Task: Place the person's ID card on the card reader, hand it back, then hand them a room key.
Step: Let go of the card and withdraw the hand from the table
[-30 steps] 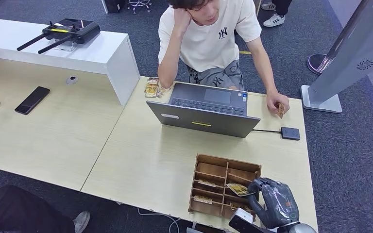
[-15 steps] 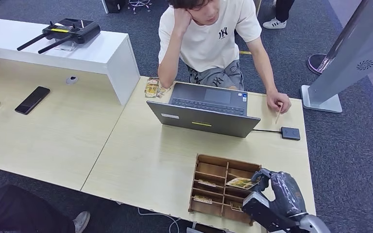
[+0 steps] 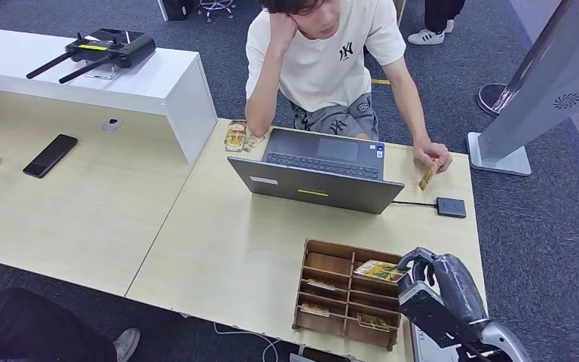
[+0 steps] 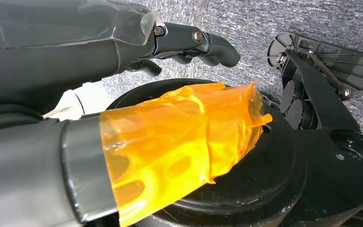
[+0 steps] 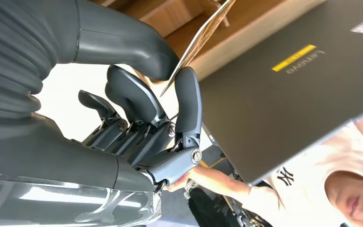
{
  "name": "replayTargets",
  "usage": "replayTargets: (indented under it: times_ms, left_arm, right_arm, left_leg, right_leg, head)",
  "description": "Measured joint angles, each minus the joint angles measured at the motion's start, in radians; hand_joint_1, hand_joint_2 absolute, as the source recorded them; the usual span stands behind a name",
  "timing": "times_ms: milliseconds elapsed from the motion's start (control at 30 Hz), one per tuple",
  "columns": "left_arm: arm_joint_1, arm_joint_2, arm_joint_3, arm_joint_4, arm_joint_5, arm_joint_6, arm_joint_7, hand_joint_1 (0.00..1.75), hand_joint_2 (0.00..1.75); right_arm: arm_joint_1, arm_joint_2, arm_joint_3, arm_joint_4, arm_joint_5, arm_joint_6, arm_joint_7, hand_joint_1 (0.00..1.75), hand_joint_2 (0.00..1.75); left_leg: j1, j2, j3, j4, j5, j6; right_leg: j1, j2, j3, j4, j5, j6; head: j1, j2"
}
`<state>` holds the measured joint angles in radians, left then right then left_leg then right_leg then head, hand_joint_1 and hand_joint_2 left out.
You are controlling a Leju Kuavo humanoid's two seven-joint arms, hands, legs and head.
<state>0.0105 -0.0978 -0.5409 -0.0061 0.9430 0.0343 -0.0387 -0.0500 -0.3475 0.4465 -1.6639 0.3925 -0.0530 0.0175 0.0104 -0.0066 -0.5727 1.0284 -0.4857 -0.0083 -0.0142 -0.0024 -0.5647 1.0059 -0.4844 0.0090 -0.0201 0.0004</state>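
Note:
My right hand (image 3: pixel 443 296) hangs over the near right corner of the table and pinches a patterned room key card (image 3: pixel 377 270) between thumb and finger. The card floats just above the wooden card box (image 3: pixel 318 264). In the right wrist view the room key card (image 5: pixel 203 32) is an edge-on sliver clamped by my right hand (image 5: pixel 137 99). A small black card reader (image 3: pixel 451 207) lies to the right of the laptop, cabled to it. The person's hand (image 3: pixel 428 157) holds the ID card (image 3: pixel 426 178) just beyond the reader. My left hand (image 4: pixel 99 61) hangs beside my body, holding nothing, its thumb wrapped in orange tape.
An open grey laptop (image 3: pixel 318 187) stands between the box and the seated person (image 3: pixel 324 53). More cards lie by the laptop's far left corner (image 3: pixel 236 136). A phone (image 3: pixel 50 155) rests on the left table, and a white kiosk base (image 3: pixel 497 154) stands to the right.
My right hand has lifted the room key card out of the box and carried it up. The person has turned the ID card in their fingers.

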Motion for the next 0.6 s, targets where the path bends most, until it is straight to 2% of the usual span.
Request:
replayTargets:
  times_ms: [400, 600]
  left_arm:
    - [0.0, 0.0, 0.0, 0.0, 0.014, 0.0, -0.006, 0.0, 0.0]
    - [-0.001, 0.0, 0.0, 0.0, 0.016, 0.0, -0.013, 0.0, 0.0]
  right_arm:
    - [-0.022, 0.021, -0.026, -0.018, -0.107, 0.013, -0.035, 1.75, 1.75]
    - [-0.038, 0.047, -0.029, -0.02, -0.161, 0.012, -0.062, 1.75, 1.75]
  left_leg:
    - [0.0, 0.0, 0.0, 0.0, 0.0, 0.0]
    - [0.0, 0.0, 0.0, 0.0, 0.0, 0.0]
  right_leg:
    - [0.0, 0.0, 0.0, 0.0, 0.0, 0.0]
    - [0.0, 0.0, 0.0, 0.0, 0.0, 0.0]
  head:
    - [0.0, 0.0]
    - [0.0, 0.0]
